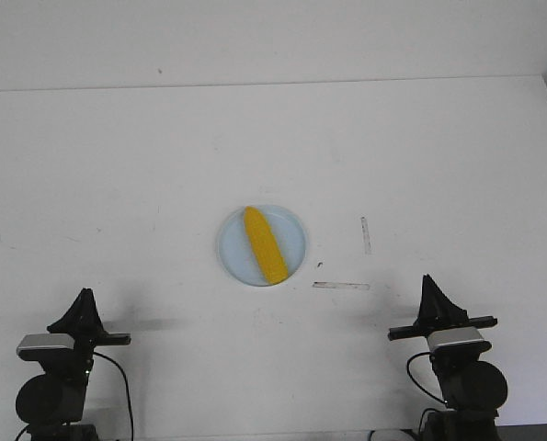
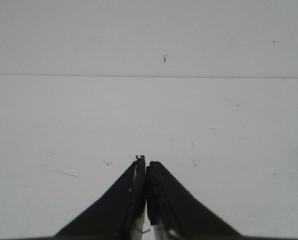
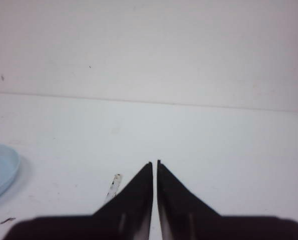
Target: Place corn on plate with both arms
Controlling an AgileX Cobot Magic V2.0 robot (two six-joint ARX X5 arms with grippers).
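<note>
The yellow corn (image 1: 263, 244) lies on the pale blue plate (image 1: 293, 237) at the middle of the white table, its tapered tip toward the far side. My left gripper (image 1: 85, 299) is at the near left, shut and empty, well apart from the plate; in the left wrist view (image 2: 145, 161) its jaws are pressed together over bare table. My right gripper (image 1: 429, 281) is at the near right, shut and empty; in the right wrist view (image 3: 155, 163) only a thin slit shows between the jaws. The plate's edge (image 3: 1, 167) shows in the right wrist view.
Two worn tape marks lie on the table right of the plate, one upright (image 1: 366, 235) and one flat (image 1: 341, 286); one also shows in the right wrist view (image 3: 113, 186). The table's far edge (image 1: 273, 84) meets a white wall.
</note>
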